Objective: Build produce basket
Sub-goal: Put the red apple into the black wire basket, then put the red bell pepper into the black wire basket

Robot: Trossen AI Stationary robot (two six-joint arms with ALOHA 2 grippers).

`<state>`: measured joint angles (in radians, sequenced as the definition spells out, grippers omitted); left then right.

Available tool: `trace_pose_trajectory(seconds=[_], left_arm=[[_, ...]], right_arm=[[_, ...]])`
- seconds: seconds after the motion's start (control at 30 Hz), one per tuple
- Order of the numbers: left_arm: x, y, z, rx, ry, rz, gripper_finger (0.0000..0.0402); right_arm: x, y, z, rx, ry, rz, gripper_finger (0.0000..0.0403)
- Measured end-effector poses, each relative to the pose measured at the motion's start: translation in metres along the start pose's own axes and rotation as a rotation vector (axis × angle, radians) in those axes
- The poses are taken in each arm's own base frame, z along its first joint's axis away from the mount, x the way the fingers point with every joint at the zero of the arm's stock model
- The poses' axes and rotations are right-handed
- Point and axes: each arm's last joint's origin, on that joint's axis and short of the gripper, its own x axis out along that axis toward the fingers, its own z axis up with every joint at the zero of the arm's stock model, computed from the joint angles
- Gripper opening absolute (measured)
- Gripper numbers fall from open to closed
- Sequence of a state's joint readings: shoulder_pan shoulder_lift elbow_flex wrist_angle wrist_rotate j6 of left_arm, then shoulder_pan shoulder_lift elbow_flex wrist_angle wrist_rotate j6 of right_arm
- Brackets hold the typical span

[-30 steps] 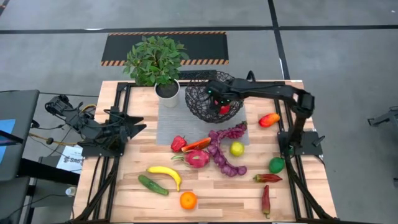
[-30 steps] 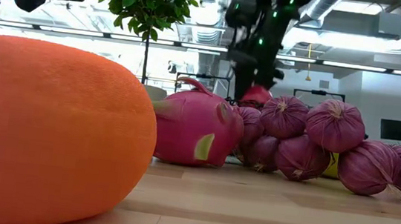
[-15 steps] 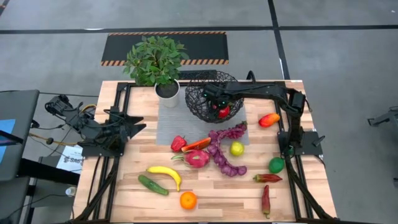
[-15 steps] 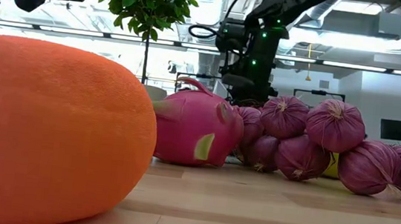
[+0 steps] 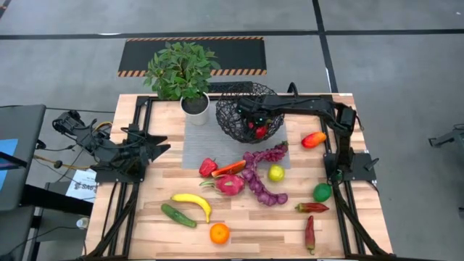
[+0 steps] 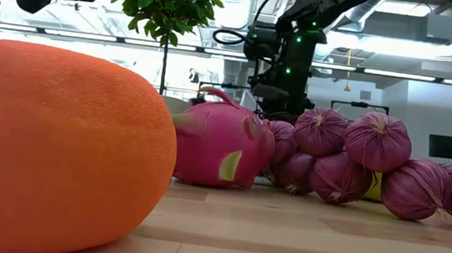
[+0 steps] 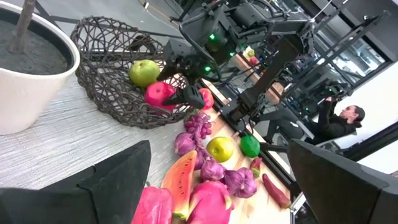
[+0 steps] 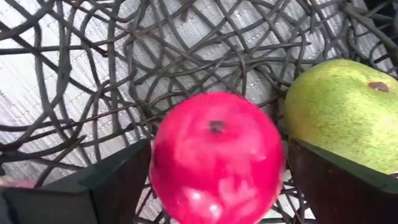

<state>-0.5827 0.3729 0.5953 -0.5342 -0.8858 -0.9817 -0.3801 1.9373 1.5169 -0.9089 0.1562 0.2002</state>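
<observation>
Lying in the black wire basket (image 8: 93, 74), a glossy round red apple (image 8: 216, 158)

potted plant (image 5: 181, 72) | grey mat (image 5: 199, 141) | striped floor mat (image 5: 138, 56) | person (image 7: 348, 118)

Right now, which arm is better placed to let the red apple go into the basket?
Right: its gripper is inside the basket around the red apple; the left gripper waits aside.
</observation>
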Motion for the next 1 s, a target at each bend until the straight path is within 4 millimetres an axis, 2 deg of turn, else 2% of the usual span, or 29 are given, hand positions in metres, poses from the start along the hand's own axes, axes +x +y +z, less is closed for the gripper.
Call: trace_pose_trajectory(seconds=[0.13,0.23,0.33,0.47,0.57,0.67,0.8,0.9,1.0], left_arm=[[0.000,0.000,0.000,-0.002,0.019,-0.014,0.0364],[0.000,-0.001,-0.001,-0.002,0.034,-0.024,0.0364],[0.000,-0.001,-0.001,-0.002,0.036,-0.025,0.0364],[0.000,-0.001,-0.001,-0.002,0.036,-0.025,0.0364],[0.000,-0.001,-0.001,-0.003,0.036,-0.024,0.0364],[0.000,-0.001,-0.001,-0.003,0.036,-0.025,0.0364],[0.000,-0.001,-0.001,-0.002,0.036,-0.025,0.0364],[0.000,-0.001,-0.001,0.000,0.037,-0.023,0.0364],[0.000,0.000,-0.001,0.002,0.041,-0.023,0.0364]], right_arm=[[0.000,-0.001,0.001,0.001,-0.005,-0.001,0.0387],[-0.014,-0.001,0.003,-0.014,-0.036,0.007,0.0385],[-0.044,0.000,0.011,-0.040,-0.122,0.025,0.0385],[-0.096,0.007,0.018,-0.068,-0.275,0.066,0.0387],[-0.138,0.021,0.019,-0.091,-0.421,0.120,0.0388],[-0.164,0.040,0.017,-0.123,-0.538,0.177,0.0388],[-0.178,0.072,0.016,-0.185,-0.664,0.248,0.0388],[-0.172,0.100,0.018,-0.270,-0.720,0.276,0.0388],[-0.152,0.125,0.023,-0.335,-0.732,0.286,0.0388]])
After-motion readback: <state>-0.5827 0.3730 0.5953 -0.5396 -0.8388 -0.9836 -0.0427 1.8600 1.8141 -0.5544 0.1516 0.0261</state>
